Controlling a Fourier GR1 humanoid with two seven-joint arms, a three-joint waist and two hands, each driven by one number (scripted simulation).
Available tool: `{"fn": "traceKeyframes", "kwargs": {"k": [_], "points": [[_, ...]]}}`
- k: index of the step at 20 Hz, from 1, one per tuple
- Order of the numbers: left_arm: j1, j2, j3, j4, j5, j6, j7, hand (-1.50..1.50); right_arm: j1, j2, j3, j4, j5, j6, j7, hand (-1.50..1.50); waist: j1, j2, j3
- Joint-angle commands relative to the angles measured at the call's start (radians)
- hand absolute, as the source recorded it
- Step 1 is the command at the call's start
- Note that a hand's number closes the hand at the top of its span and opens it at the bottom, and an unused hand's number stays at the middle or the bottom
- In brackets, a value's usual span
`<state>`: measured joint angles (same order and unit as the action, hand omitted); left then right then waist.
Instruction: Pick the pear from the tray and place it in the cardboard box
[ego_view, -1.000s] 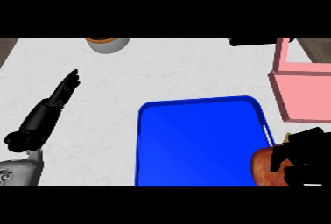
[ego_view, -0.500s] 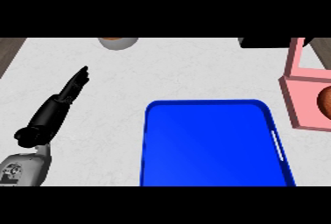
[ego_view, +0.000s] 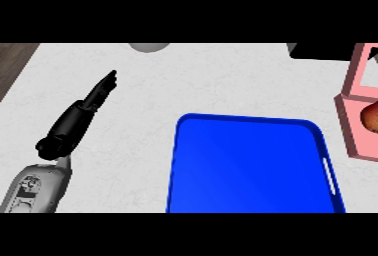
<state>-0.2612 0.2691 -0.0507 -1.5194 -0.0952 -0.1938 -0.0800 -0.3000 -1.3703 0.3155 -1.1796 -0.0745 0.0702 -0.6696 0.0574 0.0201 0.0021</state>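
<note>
White counter bears an empty blue tray (ego_view: 251, 165); the pear (ego_view: 369, 117) sits at right edge in the pink box (ego_view: 353, 107), so little risk remains beyond the straight-fingered, empty left hand (ego_view: 77, 117) at left clear of the tray.

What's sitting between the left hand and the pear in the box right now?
In the head view, the blue tray lies between the left hand and the pear in the pink box; otherwise bare counter.
</note>
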Motion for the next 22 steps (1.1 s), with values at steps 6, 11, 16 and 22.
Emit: {"fn": "traceKeyframes", "kwargs": {"k": [6,11,16,22], "points": [[-0.023,-0.006,-0.005,0.003,-0.006,-0.013,-0.004,0.00,-0.193,0.102,0.136,0.339,0.328,0.136,-0.119,1.50,0.028,0.002,0.000],[-0.031,-0.023,-0.011,0.010,-0.020,0.004,0.022,0.00,-0.325,0.126,0.152,0.463,0.386,0.275,-0.369,-1.50,0.021,0.001,0.001],[-0.011,-0.015,0.001,-0.007,-0.012,0.002,0.010,0.00,-0.307,0.244,0.068,0.495,0.179,0.335,-0.460,-1.50,0.000,-0.007,0.003],[-0.010,-0.019,-0.007,0.004,-0.017,-0.001,0.000,0.00,-0.312,0.367,-0.055,0.585,-0.173,0.601,-0.249,-1.50,0.002,0.003,0.003]]}}
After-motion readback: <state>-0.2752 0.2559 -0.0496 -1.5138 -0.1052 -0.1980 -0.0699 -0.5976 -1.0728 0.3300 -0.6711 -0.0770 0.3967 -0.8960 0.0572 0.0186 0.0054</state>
